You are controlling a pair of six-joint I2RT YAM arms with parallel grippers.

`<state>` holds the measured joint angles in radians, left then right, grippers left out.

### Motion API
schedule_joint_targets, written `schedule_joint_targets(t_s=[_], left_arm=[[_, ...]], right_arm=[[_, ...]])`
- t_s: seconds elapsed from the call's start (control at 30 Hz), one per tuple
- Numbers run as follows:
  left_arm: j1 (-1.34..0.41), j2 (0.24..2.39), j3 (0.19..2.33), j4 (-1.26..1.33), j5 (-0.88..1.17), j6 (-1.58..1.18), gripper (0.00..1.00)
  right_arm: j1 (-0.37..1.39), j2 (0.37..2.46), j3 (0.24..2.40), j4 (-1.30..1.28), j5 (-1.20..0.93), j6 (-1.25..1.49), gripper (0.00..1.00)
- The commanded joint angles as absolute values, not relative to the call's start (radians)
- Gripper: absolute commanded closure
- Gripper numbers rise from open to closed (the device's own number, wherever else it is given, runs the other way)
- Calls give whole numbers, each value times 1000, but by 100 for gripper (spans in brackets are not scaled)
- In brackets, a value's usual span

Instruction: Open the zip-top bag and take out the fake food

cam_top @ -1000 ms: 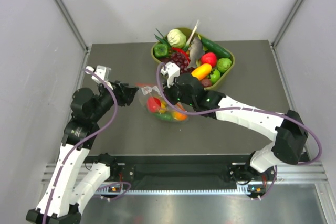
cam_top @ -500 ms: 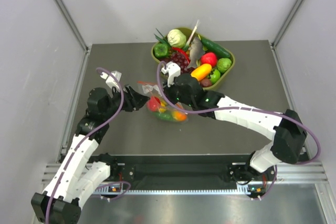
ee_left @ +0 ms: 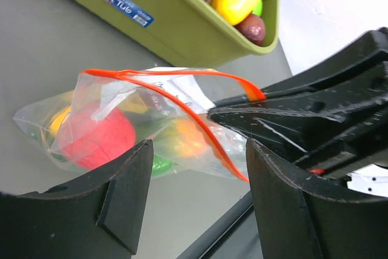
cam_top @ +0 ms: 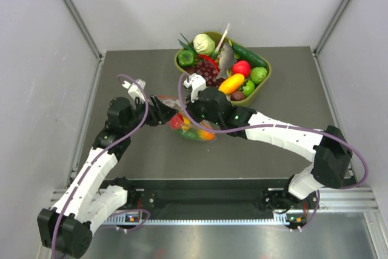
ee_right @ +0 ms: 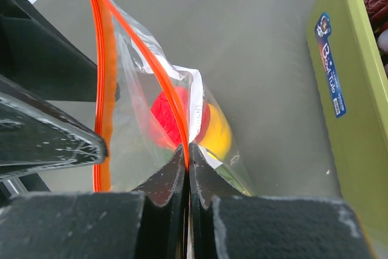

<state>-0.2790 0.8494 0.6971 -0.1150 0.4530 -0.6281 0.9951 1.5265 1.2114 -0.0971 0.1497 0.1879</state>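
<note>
The clear zip-top bag hangs from my right gripper, its orange-red zip strip parted into two lips. Inside show a round red fruit, a yellow lemon, an orange fruit and a green piece. My right gripper is shut on one lip of the strip, as the right wrist view shows. My left gripper is open at the bag's left end, and in its wrist view the other lip runs just ahead of its spread fingers.
The olive-green tub stands behind the bag, full of other toy produce such as purple grapes and a pale green cabbage. Its wall is close behind the bag. Grey walls enclose the table.
My left arm has moved right, bringing its open gripper up to the bag's left end. The right gripper has kept its hold on the strip and barely moved.
</note>
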Motion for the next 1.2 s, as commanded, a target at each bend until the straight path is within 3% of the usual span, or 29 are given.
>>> schedule_joint_targets(t_s=[0.0,0.17,0.23,0.3,0.33,0.43,0.53,0.8,1.17], left_arm=[[-287,862,693,-92,423,-609,33],[-295,900,701,-92,410,-594,35],[-299,917,709,-92,411,-589,42],[-305,948,719,-92,416,-574,52],[-305,957,733,-94,417,-568,67],[-305,989,785,-126,422,-531,91],[-305,1005,845,-178,411,-473,100],[-305,1029,977,-343,377,-310,100],[-305,1080,968,-460,432,-180,100]], right_arm=[[1017,1514,1210,-38,166,198,100],[1023,1511,1200,-28,164,195,100],[1023,1508,1197,-28,170,196,100],[1023,1499,1193,-26,182,195,100],[1023,1494,1193,-26,189,195,100],[1023,1476,1190,-37,219,193,100],[1023,1457,1187,-60,276,193,100],[1008,1411,1166,-121,433,207,100],[979,1427,1129,-181,472,255,100]])
